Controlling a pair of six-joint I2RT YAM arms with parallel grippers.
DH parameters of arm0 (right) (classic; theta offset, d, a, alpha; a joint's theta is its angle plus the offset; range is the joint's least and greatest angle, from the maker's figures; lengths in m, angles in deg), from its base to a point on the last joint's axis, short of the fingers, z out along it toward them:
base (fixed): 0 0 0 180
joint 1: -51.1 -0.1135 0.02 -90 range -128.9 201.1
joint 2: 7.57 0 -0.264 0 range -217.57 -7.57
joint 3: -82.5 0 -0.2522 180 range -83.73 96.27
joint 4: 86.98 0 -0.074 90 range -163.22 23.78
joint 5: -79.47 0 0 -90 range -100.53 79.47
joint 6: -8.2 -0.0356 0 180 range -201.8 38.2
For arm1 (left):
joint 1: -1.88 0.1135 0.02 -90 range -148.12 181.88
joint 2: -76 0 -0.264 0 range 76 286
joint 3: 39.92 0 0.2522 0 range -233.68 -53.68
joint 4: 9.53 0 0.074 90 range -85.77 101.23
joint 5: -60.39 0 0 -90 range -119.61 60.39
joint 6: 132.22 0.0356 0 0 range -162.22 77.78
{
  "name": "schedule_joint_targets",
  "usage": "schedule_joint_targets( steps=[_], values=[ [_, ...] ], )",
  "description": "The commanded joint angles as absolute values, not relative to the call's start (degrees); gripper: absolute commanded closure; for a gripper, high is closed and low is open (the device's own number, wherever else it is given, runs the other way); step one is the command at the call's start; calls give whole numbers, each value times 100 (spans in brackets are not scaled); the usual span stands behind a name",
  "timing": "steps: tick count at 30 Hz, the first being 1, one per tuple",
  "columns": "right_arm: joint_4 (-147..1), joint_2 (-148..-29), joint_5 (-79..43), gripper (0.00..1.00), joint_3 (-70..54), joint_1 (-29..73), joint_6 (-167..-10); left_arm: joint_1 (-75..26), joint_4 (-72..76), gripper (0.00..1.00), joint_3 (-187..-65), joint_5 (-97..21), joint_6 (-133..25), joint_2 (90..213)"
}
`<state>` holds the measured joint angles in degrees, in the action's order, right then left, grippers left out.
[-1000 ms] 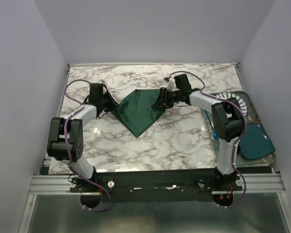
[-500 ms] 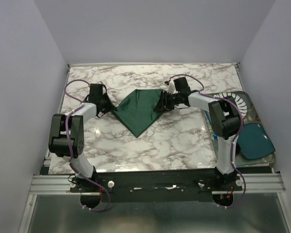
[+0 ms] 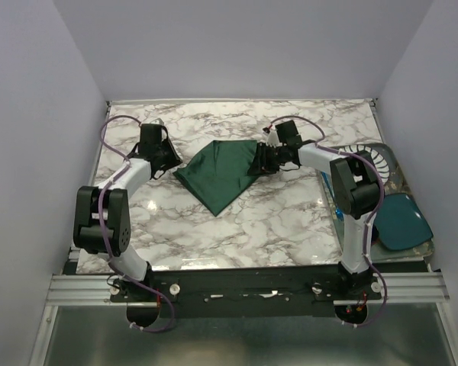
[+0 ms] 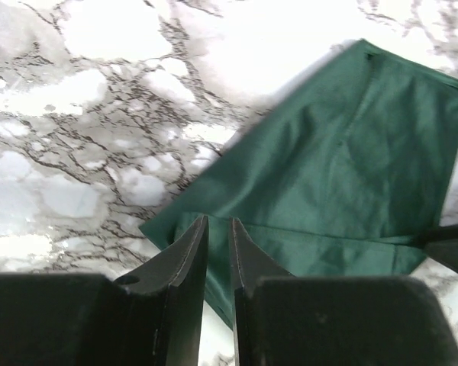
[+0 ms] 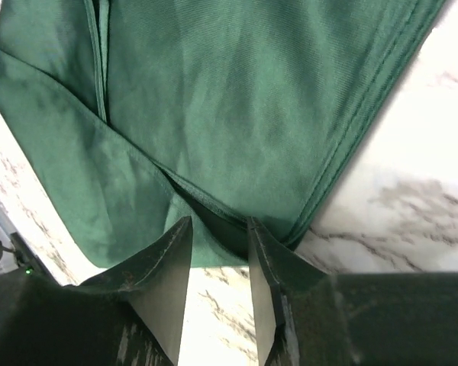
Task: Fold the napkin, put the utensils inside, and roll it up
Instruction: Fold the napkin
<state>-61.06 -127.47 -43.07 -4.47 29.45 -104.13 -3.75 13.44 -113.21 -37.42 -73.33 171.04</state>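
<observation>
The soft cloth napkin is plain dark green, the marble tabletop grey-veined white, the oval dish apparently teal

**A:** Where does the top view sit?

**B:** High and behind the arm bases. It looks down and forward over the whole table, from far off.

**A:** The left wrist one?

**B:** Close behind the left gripper. It aims past its fingers down at the napkin, with marble on the left.

**A:** And the right?

**B:** Nearer still, behind the right gripper. Cloth fills most of that view.

**A:** What do they share?

**B:** All three see the napkin and the marble. Each wrist view covers one side of what the top view shows whole.
</observation>
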Motion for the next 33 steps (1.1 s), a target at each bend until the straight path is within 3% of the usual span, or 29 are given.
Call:
schedule_joint_targets(
  steps=[1,8,12,20,27,33],
  values=[
    [-5994,-12305,-4015,50,-647,2878,-10158,-454,1110,73,-10994,-4006,-7491,16354],
    [-5784,-12307,-3481,48,-429,2825,-9824,-463,275,72,-10388,-4884,-7912,16318],
    [-5407,-11973,-2857,39,-200,2668,-9350,-472,-200,78,-10299,-5281,-8229,16766],
    [-5011,-11339,-1090,31,29,1578,-8647,-419,-60,78,-10115,-4622,-8080,16820],
    [-5116,-10812,-1151,28,38,1314,-8277,-287,273,78,-10237,-4183,-7913,16925],
    [-5643,-10854,-1545,8,-200,1068,-7987,-243,678,79,-10246,-3709,-7764,16864]
  ],
)
